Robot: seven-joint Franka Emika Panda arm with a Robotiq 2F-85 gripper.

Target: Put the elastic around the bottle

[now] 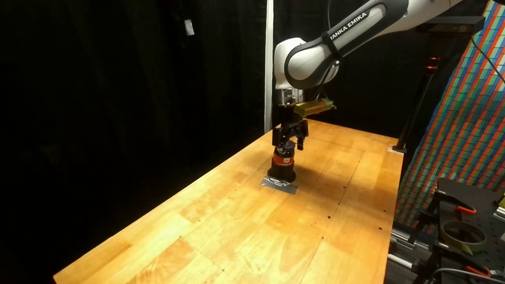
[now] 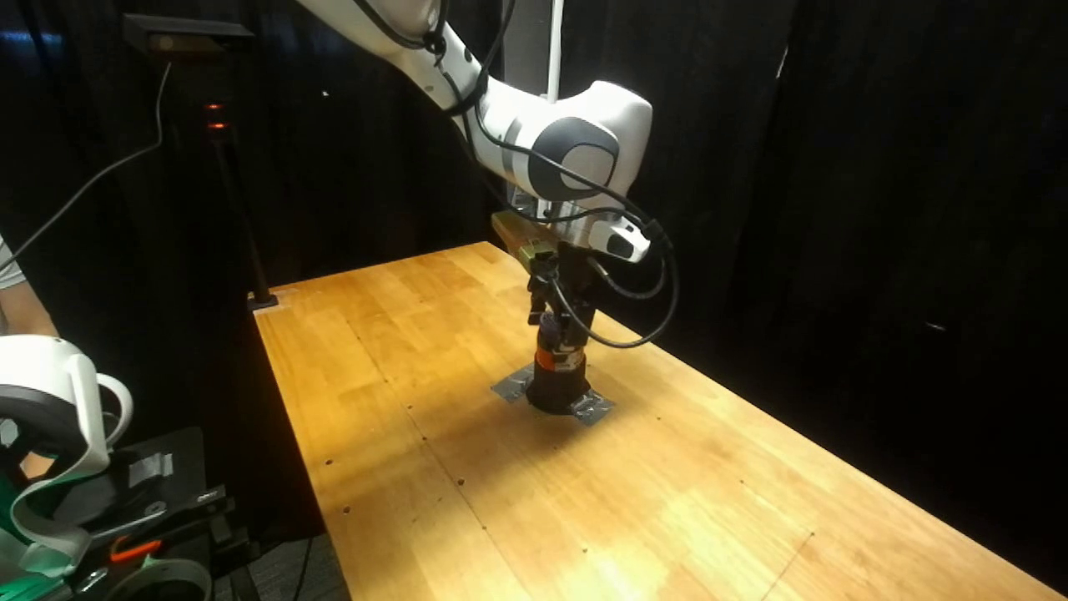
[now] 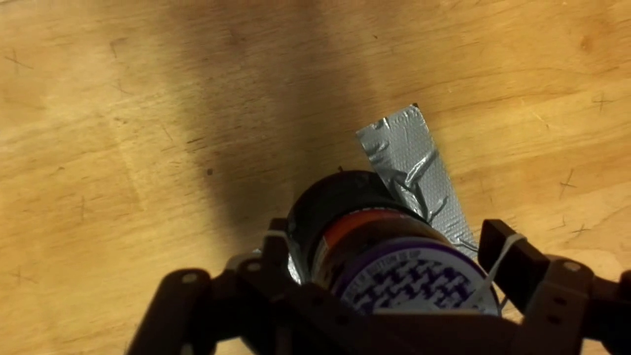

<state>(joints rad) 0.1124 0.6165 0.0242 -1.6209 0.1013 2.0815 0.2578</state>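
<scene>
The bottle stands upright under my gripper, with an orange-red band (image 3: 367,222) and a white and purple lid (image 3: 419,281); it also shows in both exterior views (image 1: 283,159) (image 2: 557,359). Its lower part sits in a black round holder (image 3: 340,195). My gripper (image 3: 387,234) is open, with one finger on each side of the bottle top; it shows in both exterior views (image 1: 290,145) (image 2: 555,324). The pale elastic (image 3: 502,254) is looped over both fingers, and a strand crosses in front of the lid. Part of the elastic is hidden behind the gripper body.
Silver tape (image 3: 419,167) fixes the holder to the wooden table (image 1: 252,236). A dark post (image 1: 410,114) stands at the table's far corner. Black curtains hang behind. A side stand with a tape roll (image 1: 463,236) stands beside the table.
</scene>
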